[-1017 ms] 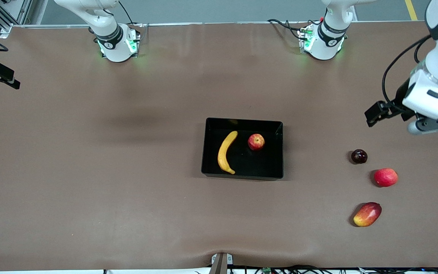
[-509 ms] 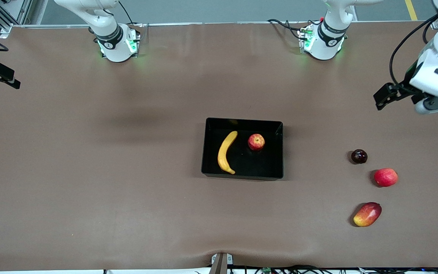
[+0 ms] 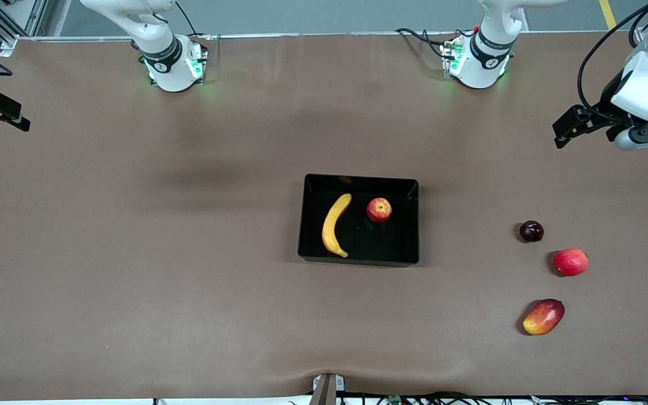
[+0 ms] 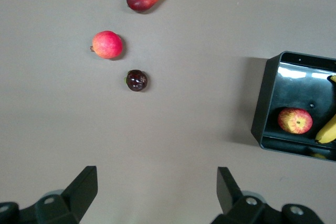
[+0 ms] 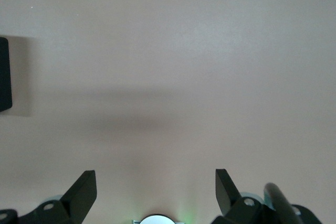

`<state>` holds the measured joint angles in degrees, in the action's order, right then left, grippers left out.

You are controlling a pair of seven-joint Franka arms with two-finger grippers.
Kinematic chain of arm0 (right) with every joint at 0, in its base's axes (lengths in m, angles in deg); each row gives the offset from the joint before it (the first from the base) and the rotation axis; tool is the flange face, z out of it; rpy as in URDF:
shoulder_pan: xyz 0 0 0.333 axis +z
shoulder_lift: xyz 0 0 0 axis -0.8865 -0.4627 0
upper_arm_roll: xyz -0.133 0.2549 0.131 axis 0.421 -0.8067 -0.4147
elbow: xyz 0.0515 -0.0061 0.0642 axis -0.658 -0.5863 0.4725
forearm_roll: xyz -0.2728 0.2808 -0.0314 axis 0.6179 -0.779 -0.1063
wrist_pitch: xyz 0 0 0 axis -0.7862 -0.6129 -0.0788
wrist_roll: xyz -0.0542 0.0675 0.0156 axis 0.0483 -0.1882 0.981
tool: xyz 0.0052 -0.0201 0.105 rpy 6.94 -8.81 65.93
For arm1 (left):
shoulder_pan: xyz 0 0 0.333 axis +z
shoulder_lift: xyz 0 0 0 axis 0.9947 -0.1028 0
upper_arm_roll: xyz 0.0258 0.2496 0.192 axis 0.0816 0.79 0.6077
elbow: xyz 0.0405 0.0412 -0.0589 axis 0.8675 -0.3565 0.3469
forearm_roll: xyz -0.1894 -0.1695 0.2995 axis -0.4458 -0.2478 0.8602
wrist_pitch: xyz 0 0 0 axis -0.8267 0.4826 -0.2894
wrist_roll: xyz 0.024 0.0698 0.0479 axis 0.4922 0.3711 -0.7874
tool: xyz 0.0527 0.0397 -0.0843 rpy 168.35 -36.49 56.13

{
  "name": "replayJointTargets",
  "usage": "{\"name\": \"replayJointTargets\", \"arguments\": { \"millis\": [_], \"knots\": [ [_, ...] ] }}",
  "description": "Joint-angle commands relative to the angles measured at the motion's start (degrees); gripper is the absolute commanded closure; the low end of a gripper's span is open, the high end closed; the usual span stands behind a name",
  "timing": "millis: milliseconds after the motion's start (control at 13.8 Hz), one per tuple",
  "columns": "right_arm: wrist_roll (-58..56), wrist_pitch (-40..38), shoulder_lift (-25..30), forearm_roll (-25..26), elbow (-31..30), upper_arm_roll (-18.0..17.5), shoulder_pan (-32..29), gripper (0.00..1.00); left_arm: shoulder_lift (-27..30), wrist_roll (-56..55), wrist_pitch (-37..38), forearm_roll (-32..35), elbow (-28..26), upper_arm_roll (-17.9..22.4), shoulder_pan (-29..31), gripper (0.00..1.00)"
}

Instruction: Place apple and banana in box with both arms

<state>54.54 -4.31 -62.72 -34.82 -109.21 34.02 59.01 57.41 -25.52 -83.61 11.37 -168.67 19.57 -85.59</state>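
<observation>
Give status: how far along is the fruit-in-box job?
Looks done: the streaked red apple and curved yellow banana both lie in the shallow black plastic box. In hand: nothing; the left gripper is open and empty above bare table, the right gripper likewise. Left: nothing visible.

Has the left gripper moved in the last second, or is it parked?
Yes. The left gripper, open and empty, has drawn up and away from the dark round fruit, toward the table edge where the bases stand. The box has not shifted.

Left tool (image 4: 155, 195) and right tool (image 5: 155, 195) both hang raised, fingers spread.
</observation>
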Motion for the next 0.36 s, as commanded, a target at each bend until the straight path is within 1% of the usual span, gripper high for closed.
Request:
{"name": "replayJointTargets", "arguments": {
  "millis": [0, 145, 291],
  "knots": [
    [-0.4, -0.4, 0.2, -0.7, 0.0, -0.8, -1.3, 0.00, 1.1, 4.1, 0.8, -1.7, -0.2, 1.1, -0.5, 0.00],
    [-0.4, -0.4, 0.2, -0.7, 0.0, -0.8, -1.3, 0.00, 0.9, 8.6, 0.8, -3.1, 0.3, 1.8, -0.5, 0.00],
    [-0.4, -0.4, 0.2, -0.7, 0.0, -0.8, -1.3, 0.00, 1.0, 8.7, 0.9, -3.7, 0.3, 2.2, -0.5, 0.00]
  ]
}}
